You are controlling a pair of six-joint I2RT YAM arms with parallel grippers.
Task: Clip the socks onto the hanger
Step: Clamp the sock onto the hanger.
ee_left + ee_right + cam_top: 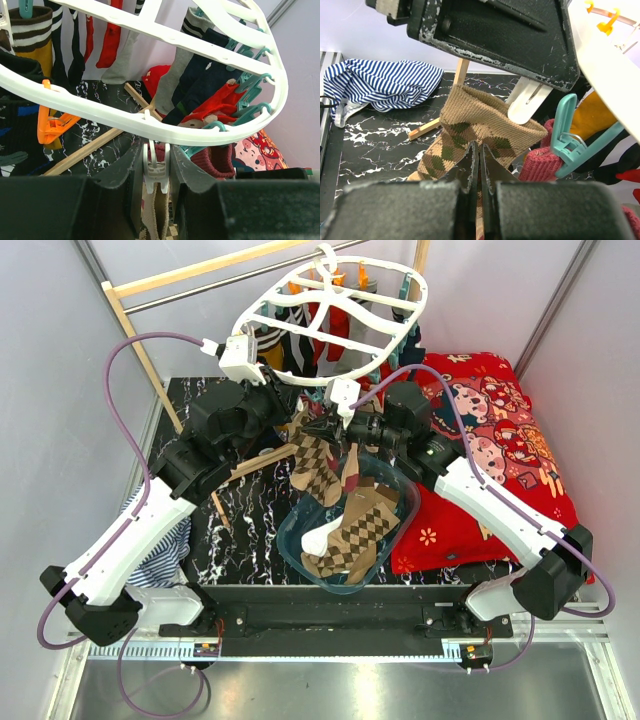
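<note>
Two grips must agree: jaws of the right gripper [479,155] clench the cuff of the argyle sock [470,122] just under the hanger [100,109] rim, jaws of the left gripper [156,160] squeeze a white clip [156,172] there, and an early release probably drops the sock into the tub [290,545].

The left gripper [156,161] has matt black fingers [122,175] that press a white clip [156,172] of smooth plastic. Just above it the hanger [150,125] is the same glossy white plastic. The right gripper [479,160], also matt black, pinches a soft knitted argyle sock [485,127]. Beside it a teal clip [567,132] is smooth plastic. Beyond it the table [370,150] looks like polished black marble, and the rack [425,131] is bare wood.
</note>
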